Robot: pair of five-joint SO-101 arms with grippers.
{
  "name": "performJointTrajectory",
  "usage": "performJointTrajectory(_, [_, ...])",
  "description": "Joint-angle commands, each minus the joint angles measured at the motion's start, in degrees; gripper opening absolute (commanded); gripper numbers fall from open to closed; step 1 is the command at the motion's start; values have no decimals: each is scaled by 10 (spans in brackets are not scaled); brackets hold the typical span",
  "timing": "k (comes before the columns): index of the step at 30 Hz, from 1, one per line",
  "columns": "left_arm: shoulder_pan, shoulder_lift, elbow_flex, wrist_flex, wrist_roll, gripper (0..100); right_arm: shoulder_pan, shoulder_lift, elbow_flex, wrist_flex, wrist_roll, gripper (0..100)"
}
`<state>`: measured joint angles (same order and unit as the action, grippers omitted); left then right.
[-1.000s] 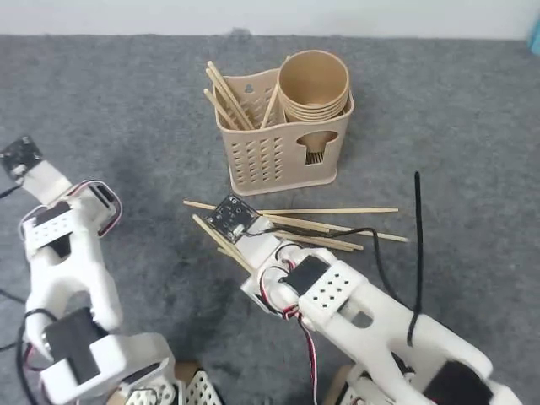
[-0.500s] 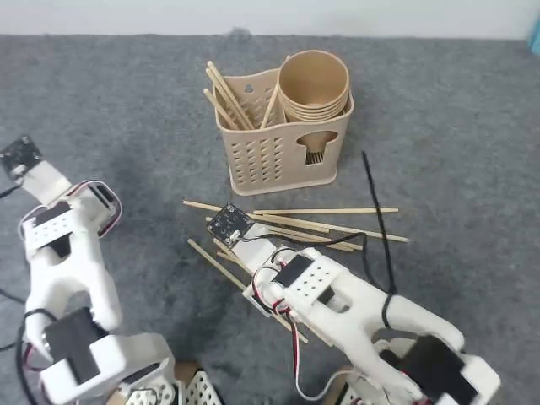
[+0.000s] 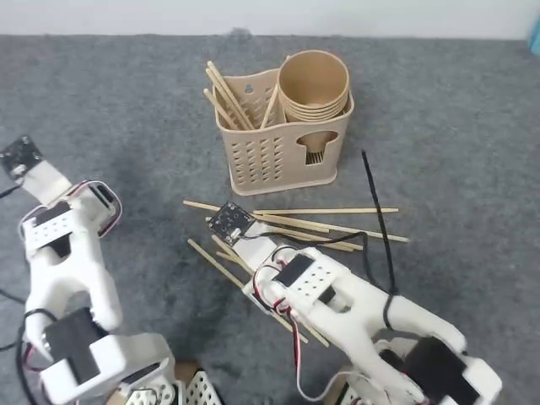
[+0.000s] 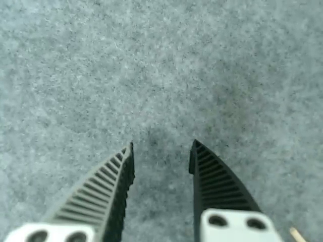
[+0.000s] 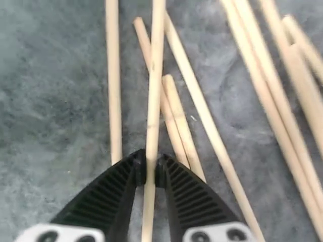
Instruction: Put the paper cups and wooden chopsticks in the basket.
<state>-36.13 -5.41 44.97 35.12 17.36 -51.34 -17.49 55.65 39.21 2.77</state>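
Right claw [image 5: 150, 170] grips 1 chopstick [image 5: 155, 75] lying lengthwise with it; basket [image 3: 270, 156] stands farther off; left claw [image 4: 161, 156] open, empty

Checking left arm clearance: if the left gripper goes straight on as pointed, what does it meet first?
Probably the bare grey felt table cover; the open left gripper points straight at it, nothing in between. Depth to it is unclear.
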Motion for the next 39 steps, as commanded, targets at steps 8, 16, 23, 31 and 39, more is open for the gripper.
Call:
performJointTrajectory(8, [1, -4, -22, 3, 5, 170, 5, -326, -9, 78, -98, 8])
performJointTrajectory(16, [0, -4, -22, 3, 5, 170, 55, -538, -7, -118, -98, 8])
performJointTrajectory(23, [0, -4, -22, 3, 5, 170, 140, -538, -7, -344, -102, 8])
performJointTrajectory(31, [0, -4, -22, 3, 5, 170, 192, -359, -21, -641, -95, 8])
performJointTrajectory(39, [0, -4, -22, 3, 5, 170, 199, -81, -150, -803, -27, 8])
